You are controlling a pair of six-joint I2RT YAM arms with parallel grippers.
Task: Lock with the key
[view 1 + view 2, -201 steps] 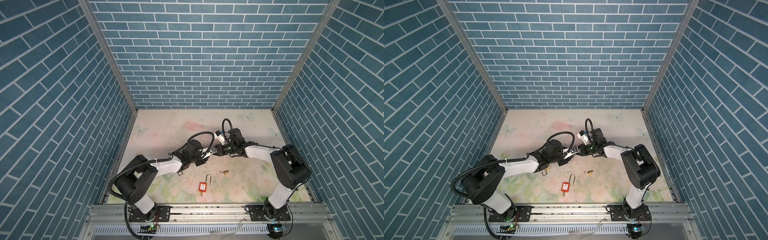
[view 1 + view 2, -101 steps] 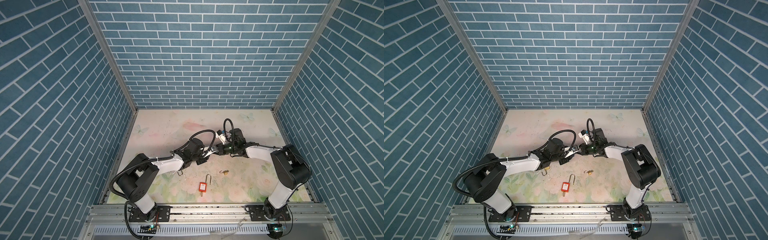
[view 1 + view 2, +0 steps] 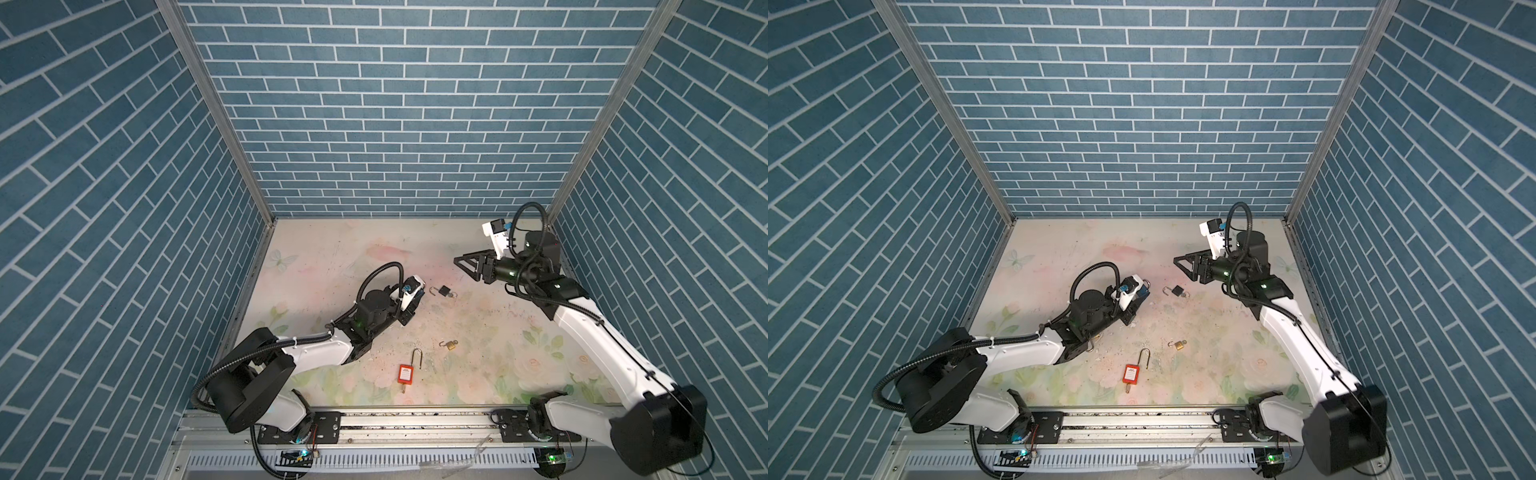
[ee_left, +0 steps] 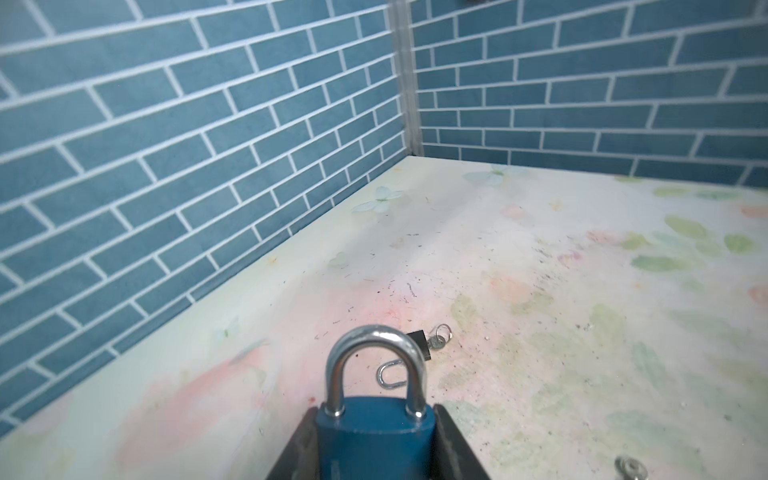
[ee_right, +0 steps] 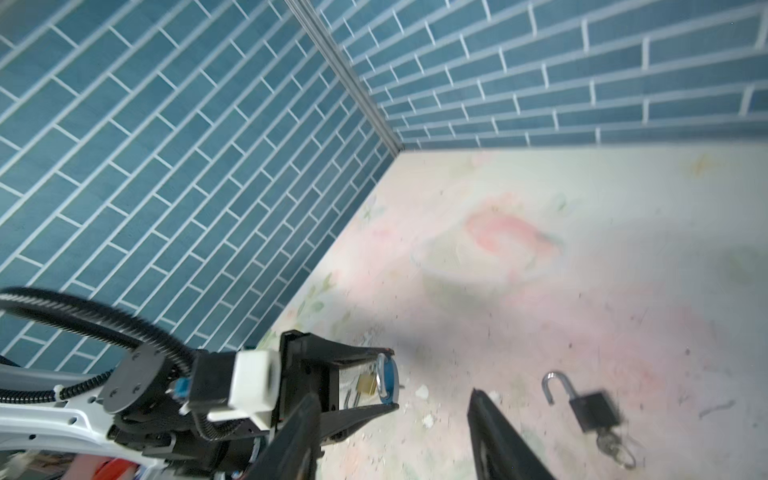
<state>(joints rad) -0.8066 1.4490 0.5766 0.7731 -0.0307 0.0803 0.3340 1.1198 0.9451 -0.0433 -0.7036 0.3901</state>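
Meanwhile, left gripper [image 3: 409, 309] clamps a blue padlock [image 4: 374, 436]; right gripper [image 3: 464, 268] gapes empty. A clumsy pinch could skid the seemingly keyed black padlock [image 3: 444, 291].

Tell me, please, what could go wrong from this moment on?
The left hand grips the blue padlock only by its body sides; it may twist or slip. The black padlock lies loose, shackle open, just ahead of it; a forward move may knock it. The open right hand may push its keys away.
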